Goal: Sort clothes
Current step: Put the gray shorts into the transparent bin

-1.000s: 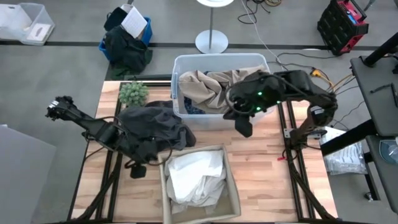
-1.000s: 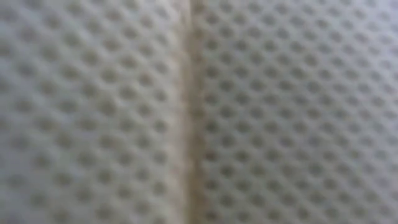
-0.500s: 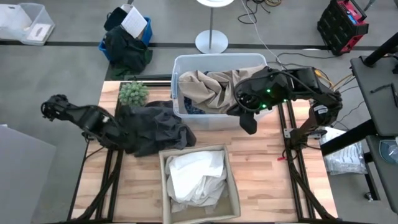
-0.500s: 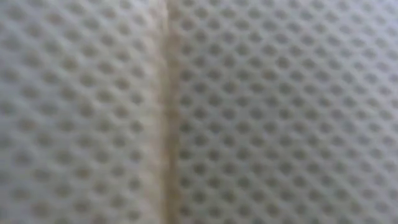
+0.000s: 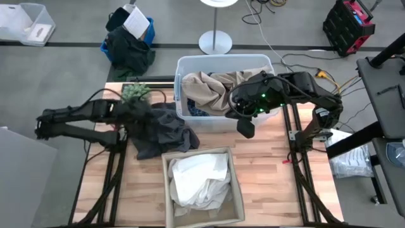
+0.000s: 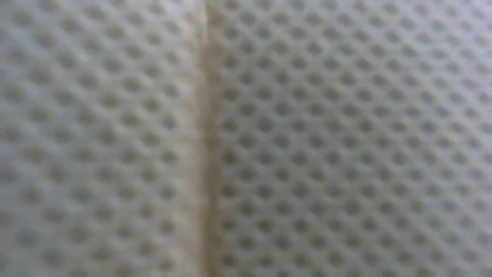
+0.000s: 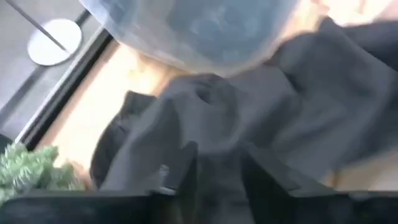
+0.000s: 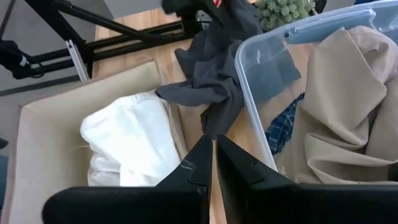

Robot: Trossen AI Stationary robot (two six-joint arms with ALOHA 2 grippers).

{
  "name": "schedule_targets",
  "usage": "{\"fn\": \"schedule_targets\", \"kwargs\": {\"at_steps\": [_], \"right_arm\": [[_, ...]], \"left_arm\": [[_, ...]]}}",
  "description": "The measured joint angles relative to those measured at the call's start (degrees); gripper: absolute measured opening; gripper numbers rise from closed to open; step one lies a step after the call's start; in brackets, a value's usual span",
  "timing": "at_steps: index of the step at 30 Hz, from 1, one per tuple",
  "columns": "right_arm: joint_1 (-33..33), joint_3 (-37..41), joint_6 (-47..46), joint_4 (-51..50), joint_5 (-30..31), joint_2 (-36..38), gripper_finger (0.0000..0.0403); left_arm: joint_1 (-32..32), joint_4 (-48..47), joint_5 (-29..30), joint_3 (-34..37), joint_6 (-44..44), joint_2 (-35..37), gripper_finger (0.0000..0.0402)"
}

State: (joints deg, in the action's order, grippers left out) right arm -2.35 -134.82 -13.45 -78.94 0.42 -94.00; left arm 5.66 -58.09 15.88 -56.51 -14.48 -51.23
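A dark grey garment (image 5: 161, 130) lies heaped on the table's left half, against the clear bin (image 5: 178, 95); it also shows in both wrist views (image 7: 249, 106) (image 8: 214, 81). The bin holds a tan khaki piece (image 5: 209, 88) and a blue plaid shirt (image 8: 283, 127). White clothes (image 5: 199, 180) lie in the beige fabric bin (image 5: 237, 183) at the near edge. My left gripper (image 5: 130, 113) is at the garment's far left edge, its fingers apart (image 7: 217, 171) with dark cloth showing in the gap. My right gripper (image 5: 247, 126) is shut and empty (image 8: 212, 165) beside the clear bin's near right corner. My left gripper stands over the dark garment's far left part, and I cannot tell whether its fingers touch the cloth.
A green fuzzy plant ball (image 5: 135, 94) sits at the table's far left, right by my left gripper. A dark bag with a white paper (image 5: 130, 38) and a lamp base (image 5: 215, 41) stand on the floor beyond the table. Mesh fabric fills the low view (image 6: 246, 138).
My left gripper has swung from the near side of the dark garment around its left side toward the table's far edge, and the arm has folded back. The garment's left part has drawn in a little. My right gripper has stayed about where it was.
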Motion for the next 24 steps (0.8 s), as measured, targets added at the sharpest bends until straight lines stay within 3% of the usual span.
{"fn": "schedule_targets", "kwargs": {"at_steps": [6,12,16,21,24], "right_arm": [[0.0,0.0,-1.5,0.0,-0.2,0.0,0.0012],[0.0,0.0,-1.6,0.1,-0.3,0.0,0.0012],[0.0,0.0,-1.6,0.2,-0.3,0.0,0.0012],[0.0,0.0,-0.5,0.5,-0.2,0.0,0.0012],[0.0,0.0,0.1,1.2,0.4,0.0,0.0012]], "left_arm": [[9.5,8.8,-4.0,8.2,7.9,0.2,0.0190],[13.7,17.6,-8.6,17.9,12.2,-1.0,0.0207],[14.0,22.6,-12.3,22.3,13.1,-2.4,0.0169],[14.0,22.9,-12.3,21.1,14.0,-3.8,0.0024],[14.0,19.4,-13.4,16.6,14.6,-3.6,0.0007]]}}
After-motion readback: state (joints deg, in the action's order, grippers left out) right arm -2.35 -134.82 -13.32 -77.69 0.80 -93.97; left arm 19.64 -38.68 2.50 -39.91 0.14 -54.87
